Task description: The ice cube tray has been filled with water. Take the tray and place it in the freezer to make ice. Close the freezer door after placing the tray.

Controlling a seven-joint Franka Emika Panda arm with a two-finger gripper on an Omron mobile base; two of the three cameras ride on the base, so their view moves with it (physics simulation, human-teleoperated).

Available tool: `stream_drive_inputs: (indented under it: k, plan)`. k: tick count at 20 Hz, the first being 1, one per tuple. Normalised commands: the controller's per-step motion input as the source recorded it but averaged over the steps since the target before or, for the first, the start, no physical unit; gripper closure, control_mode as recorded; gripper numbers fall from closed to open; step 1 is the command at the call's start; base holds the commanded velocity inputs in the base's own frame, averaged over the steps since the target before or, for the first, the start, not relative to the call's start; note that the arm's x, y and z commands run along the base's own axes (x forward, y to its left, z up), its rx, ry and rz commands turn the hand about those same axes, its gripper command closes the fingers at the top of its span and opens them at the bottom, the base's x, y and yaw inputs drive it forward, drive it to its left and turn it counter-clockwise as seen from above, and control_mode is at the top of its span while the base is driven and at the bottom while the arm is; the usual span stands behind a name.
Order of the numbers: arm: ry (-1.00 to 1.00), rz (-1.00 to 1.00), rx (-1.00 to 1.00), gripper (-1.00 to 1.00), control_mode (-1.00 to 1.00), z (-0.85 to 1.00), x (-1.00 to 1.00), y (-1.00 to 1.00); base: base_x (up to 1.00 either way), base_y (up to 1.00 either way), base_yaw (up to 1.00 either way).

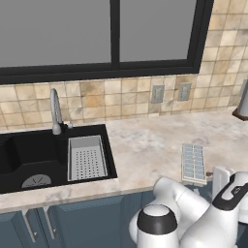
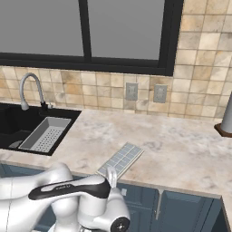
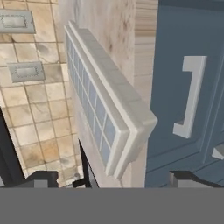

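Marble-look counter point(image 1: 145, 145) carries the ice cube tray point(image 1: 193, 162) beside a black sink point(image 1: 29, 155).

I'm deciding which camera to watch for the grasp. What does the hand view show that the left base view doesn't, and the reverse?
Hand view alone: the gripper with fingertips spread either side of the ice cube tray's near end. Left base view alone: the faucet and strainer basket. Both: the tray at the counter's front edge, wall outlets and tiled backsplash.
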Motion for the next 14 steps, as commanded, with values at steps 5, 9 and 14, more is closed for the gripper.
stream_drive_inputs:
  k: [5,9,14]
  plan:
    - [0.0,0.03,0.0,-1.0,-1.0,-0.11,0.15,-0.03,0.0,0.0,0.0]
    - [0.0,0.01,0.0,-1.0,-1.0,-0.14,0.18,0.0,0.0,0.0,0.0]
    - [0.0,0.01,0.0,-1.0,-1.0,-0.14,0.2,0.0,0.0,0.0,0.0]
